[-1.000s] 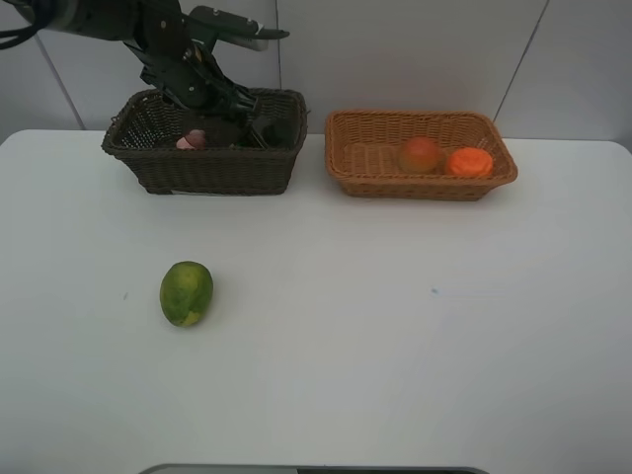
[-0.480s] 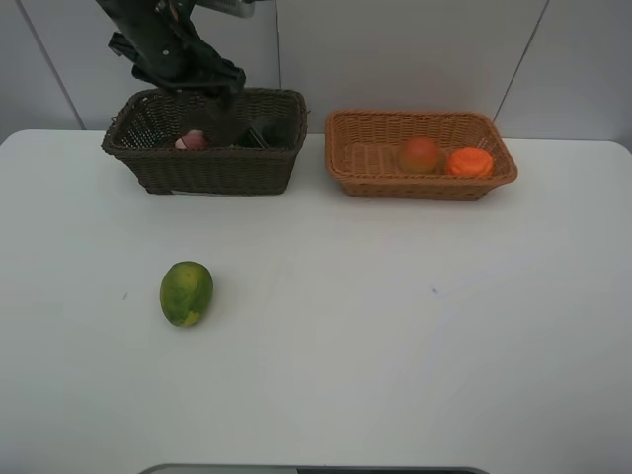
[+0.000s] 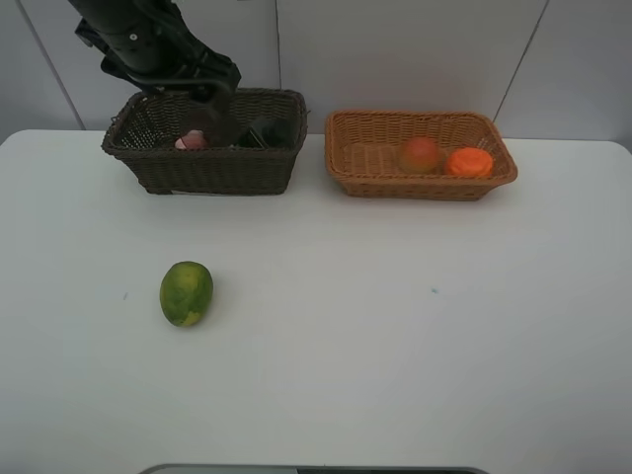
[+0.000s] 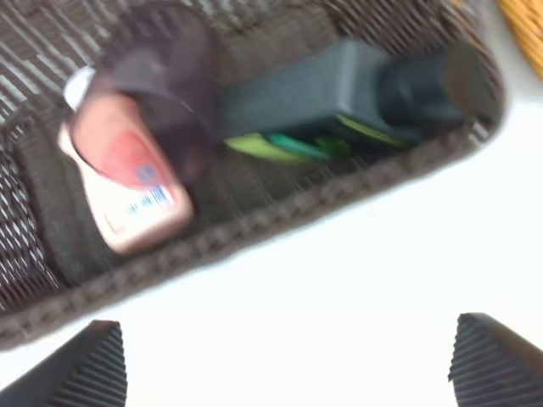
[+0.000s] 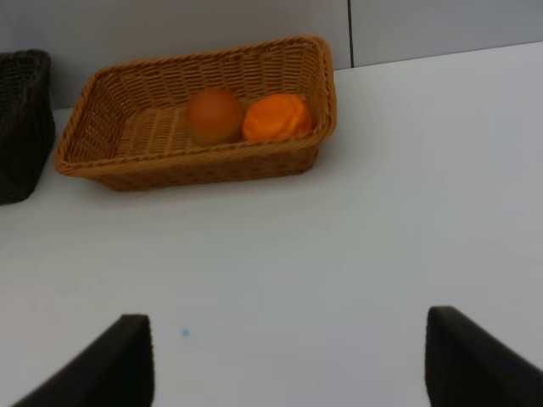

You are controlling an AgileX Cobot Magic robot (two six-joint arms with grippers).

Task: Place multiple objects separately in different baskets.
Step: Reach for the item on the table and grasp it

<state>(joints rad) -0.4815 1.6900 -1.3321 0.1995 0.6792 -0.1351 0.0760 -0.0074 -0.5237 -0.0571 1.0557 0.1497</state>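
Observation:
My left gripper [image 4: 293,373] is open and empty, just above the near wall of the dark brown basket [image 3: 202,170]. Its arm [image 3: 158,49] hangs over the basket's back left. In that basket lie the small pink bottle [image 4: 127,186], the black square bottle [image 4: 339,85] on its side, and the blurred mauve cup [image 4: 170,76]. The light tan basket [image 3: 420,186] holds the peach-like fruit [image 3: 421,154] and the orange [image 3: 469,162]. The green-yellow oval fruit [image 3: 187,293] lies on the table at front left. My right gripper [image 5: 288,365] is open and empty above the table, short of the tan basket [image 5: 204,170].
The white table [image 3: 395,326] stretches in front of both baskets, which stand side by side at its back edge against a tiled wall. A dark strip [image 3: 316,469] shows at the table's front edge.
My left gripper has lifted out of the dark basket and pulled back to the left and up. The black bottle stays in the basket. Nothing else moved.

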